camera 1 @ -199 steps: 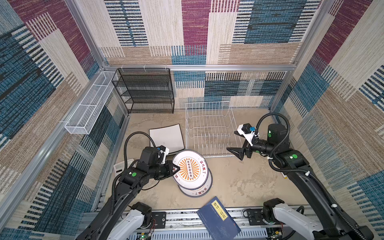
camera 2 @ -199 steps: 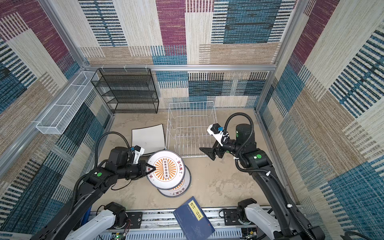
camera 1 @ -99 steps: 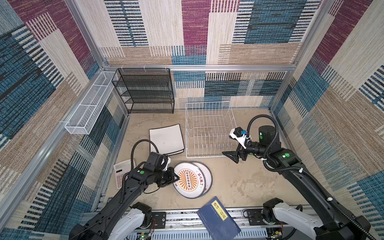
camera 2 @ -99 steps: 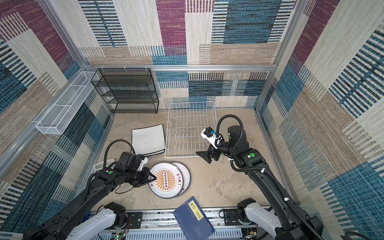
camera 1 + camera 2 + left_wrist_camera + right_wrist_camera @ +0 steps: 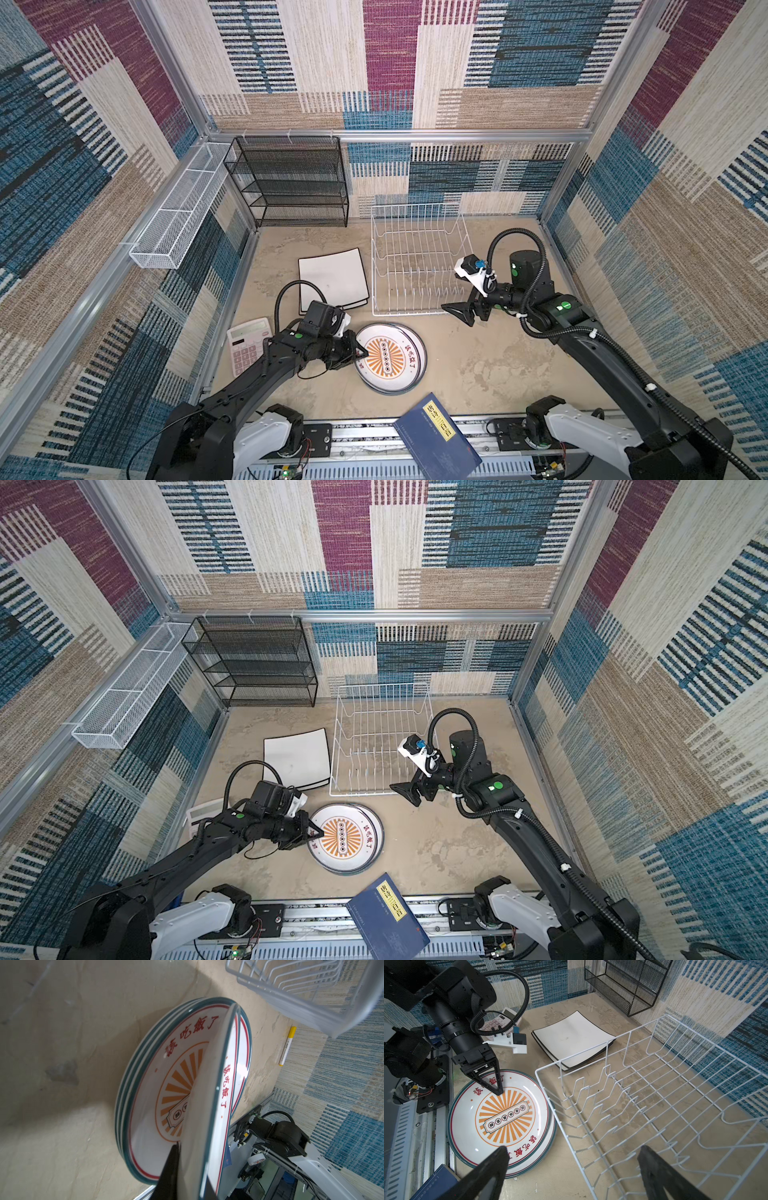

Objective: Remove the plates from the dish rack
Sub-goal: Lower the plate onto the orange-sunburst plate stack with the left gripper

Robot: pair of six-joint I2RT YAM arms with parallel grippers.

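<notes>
The top round plate (image 5: 199, 1115) lies on the stack of round plates (image 5: 390, 359) in front of the empty dish rack (image 5: 415, 266), its near rim tilted up between the narrow jaws of my left gripper (image 5: 362, 354). Whether they pinch it, I cannot tell. If I pull back carelessly, the lower finger may drag the plate off the stack toward the calculator. My right gripper (image 5: 457, 315) hangs wide and empty beside the rack

Black arms (image 5: 249, 386), green dots (image 5: 564, 306), white bases (image 5: 266, 432), ribbed cables (image 5: 515, 235).

The left arm half hides the calculator (image 5: 198, 814); the wrist-view dish rack (image 5: 311, 1007) is blurred.
</notes>
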